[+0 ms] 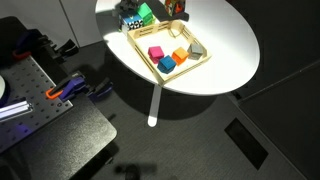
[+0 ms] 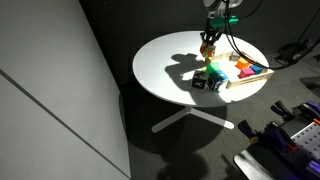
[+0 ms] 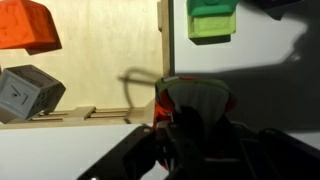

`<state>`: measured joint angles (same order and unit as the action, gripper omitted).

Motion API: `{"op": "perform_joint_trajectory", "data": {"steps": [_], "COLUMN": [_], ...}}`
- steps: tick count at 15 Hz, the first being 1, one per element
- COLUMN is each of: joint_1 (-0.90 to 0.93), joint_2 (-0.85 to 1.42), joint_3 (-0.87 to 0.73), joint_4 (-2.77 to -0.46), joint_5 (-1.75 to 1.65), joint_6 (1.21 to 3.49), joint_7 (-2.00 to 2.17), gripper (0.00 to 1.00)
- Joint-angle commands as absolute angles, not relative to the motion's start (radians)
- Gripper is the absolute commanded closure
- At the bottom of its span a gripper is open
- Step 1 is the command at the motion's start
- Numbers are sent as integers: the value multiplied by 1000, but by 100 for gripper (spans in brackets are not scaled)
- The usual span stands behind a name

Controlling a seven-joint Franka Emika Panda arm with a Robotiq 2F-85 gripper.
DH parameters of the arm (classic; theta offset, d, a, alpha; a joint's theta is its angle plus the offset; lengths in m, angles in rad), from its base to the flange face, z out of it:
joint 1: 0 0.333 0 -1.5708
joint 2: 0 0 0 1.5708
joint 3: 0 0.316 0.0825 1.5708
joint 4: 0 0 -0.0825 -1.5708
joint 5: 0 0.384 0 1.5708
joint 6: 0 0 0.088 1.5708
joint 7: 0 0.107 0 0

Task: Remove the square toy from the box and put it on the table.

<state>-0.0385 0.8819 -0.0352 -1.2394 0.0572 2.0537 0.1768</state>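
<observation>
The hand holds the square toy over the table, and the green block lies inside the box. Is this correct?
Not quite. The green block lies outside the box, on the table, as the wrist view shows. The hand does hold the square toy over the table.

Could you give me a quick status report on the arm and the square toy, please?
Gripper shut on square toy. Toy out of box, over table, not released. Green block close by on table.
</observation>
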Motion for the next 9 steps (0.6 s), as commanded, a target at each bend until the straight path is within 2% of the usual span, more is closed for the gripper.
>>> {"op": "perform_joint_trajectory", "data": {"steps": [1, 6, 7, 9], "joint_1": [-48, -76, -80, -83], "joint_2": [868, 867, 868, 870], "joint_3": [-10, 24, 26, 22], "joint_4": [-1285, -1314, -1314, -1311], "joint_5": [92, 141, 148, 158], "joint_6": [2094, 2081, 2073, 2058], "joint_7": [151, 81, 71, 69], "gripper": [89, 88, 41, 40]}}
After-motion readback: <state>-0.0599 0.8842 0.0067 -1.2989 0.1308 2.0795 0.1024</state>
